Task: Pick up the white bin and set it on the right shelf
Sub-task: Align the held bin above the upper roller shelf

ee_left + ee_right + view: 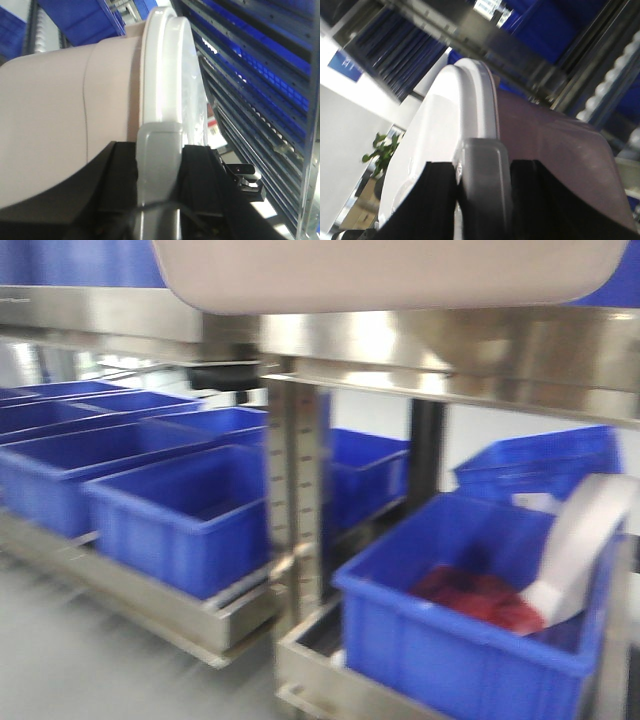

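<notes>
The white bin (390, 275) hangs high in the front view, its off-white underside filling the top edge just above the shiny rail of the right shelf (480, 365). No gripper shows in that view. In the left wrist view my left gripper (159, 150) is shut on the rim, between the pinkish outer wall of the bin (50, 125) and its white inside (165, 65). On the other end, my right gripper (484, 170) is shut on the bin's rim, with the white inside to its left and the bin's wall (555, 160) to its right.
Several blue bins (180, 520) line the lower steel shelf on the left. At the lower right, another blue bin (470, 640) holds red material and a white roll (585, 540). A perforated steel upright (295, 500) stands between them. A potted plant (382, 150) shows behind.
</notes>
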`<action>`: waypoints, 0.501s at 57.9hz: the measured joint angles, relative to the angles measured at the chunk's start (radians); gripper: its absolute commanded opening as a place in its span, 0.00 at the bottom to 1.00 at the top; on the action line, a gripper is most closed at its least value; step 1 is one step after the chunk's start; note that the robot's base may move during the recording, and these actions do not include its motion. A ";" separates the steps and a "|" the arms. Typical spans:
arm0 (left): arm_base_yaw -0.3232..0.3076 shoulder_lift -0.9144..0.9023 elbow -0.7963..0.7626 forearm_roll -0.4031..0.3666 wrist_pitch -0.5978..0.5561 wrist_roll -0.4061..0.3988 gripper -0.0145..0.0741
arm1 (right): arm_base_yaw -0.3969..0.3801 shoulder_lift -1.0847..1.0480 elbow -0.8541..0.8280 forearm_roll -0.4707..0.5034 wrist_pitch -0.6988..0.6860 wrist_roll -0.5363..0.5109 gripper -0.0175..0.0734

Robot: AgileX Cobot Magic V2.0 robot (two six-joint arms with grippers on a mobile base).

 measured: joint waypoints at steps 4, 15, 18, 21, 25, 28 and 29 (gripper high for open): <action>0.000 0.000 0.000 0.000 0.000 0.000 0.02 | 0.000 0.000 0.000 0.000 0.000 0.000 0.26; 0.000 0.000 0.000 0.000 0.000 0.000 0.02 | 0.000 0.000 0.000 0.000 0.000 0.000 0.26; 0.000 0.000 0.000 0.000 0.000 0.000 0.02 | 0.000 0.000 0.000 0.000 0.000 0.000 0.26; 0.000 0.000 0.000 0.000 0.000 0.000 0.02 | 0.000 0.000 0.000 0.000 0.000 0.000 0.26; 0.000 0.000 0.000 0.000 0.000 0.000 0.02 | 0.000 0.000 0.000 0.000 0.000 0.000 0.26; 0.000 0.000 0.000 0.000 0.000 0.000 0.02 | 0.000 0.000 0.000 0.000 0.000 0.000 0.26; 0.000 0.000 0.000 0.000 0.000 0.000 0.02 | 0.000 0.000 0.000 0.000 0.000 0.000 0.26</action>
